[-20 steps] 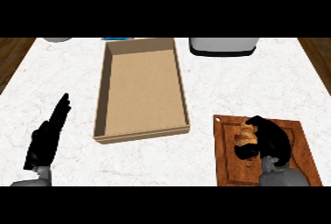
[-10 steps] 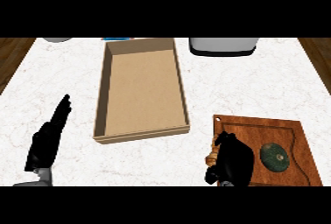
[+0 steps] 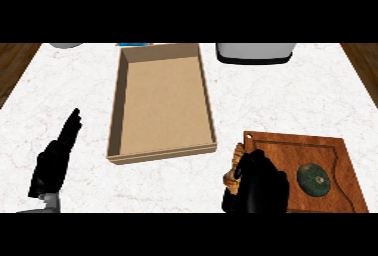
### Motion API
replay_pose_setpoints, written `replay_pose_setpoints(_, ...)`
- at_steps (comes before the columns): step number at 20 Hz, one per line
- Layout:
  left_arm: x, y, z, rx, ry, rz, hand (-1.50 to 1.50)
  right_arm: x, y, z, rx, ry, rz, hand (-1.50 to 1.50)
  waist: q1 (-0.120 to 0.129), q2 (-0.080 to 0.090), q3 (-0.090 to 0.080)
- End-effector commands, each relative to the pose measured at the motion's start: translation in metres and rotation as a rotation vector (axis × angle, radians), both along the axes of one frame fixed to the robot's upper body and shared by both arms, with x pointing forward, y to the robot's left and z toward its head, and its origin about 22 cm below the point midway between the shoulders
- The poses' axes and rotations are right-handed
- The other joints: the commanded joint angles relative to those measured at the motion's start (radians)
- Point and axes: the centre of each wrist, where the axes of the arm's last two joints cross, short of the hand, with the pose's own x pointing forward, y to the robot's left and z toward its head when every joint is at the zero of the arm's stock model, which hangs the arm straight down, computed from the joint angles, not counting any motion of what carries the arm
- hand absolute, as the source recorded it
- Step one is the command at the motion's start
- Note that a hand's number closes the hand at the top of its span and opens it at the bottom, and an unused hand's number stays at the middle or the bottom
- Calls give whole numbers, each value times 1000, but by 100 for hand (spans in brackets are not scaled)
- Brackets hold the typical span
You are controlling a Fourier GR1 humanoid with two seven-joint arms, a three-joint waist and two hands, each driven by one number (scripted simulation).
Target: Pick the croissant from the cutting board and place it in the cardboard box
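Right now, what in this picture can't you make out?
Head view:
1. The croissant: mostly hidden by the right hand curled round it.
2. A grey object at upper right: cut off by the top edge.
3. A blue thing behind the cardboard box: a sliver, too small to name.

A single view from the robot's head looks steeply down, fairly close, onto the white counter (image 3: 295, 100).

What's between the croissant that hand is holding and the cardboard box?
Nothing but a strip of bare counter, seen in the head view, separates the croissant in the right hand from the box.
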Motion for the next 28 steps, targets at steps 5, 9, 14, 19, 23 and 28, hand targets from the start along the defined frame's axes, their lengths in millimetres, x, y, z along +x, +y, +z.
replay_pose_setpoints(5, 1, 1, 9, 5, -9, -14, 0, -3, 26, 68, 214, -350, 111, 150, 15, 1, 1)
replay_pose_setpoints(9, 12, -12, 10, 7, -8, -14, 0, 4, 45, 76, 264, -410, 185, 150, 14, 3, 0)
replay_pose_setpoints(14, 1, 3, 3, 12, -5, -17, 0, 40, 52, 119, 289, -429, 218, 150, 21, 4, 0)
replay_pose_setpoints(19, 15, -19, 2, -2, -8, -36, 0, 91, 70, 129, 283, -389, 201, 150, 32, 8, -1)
replay_pose_setpoints(23, 13, -21, -2, 4, -2, -45, 0, 117, 85, 144, 277, -349, 167, 150, 48, 10, -1)
replay_pose_setpoints(28, 15, -24, 5, 4, -2, -75, 0, 166, 77, 122, 308, -310, 133, 150, 59, 17, -1)
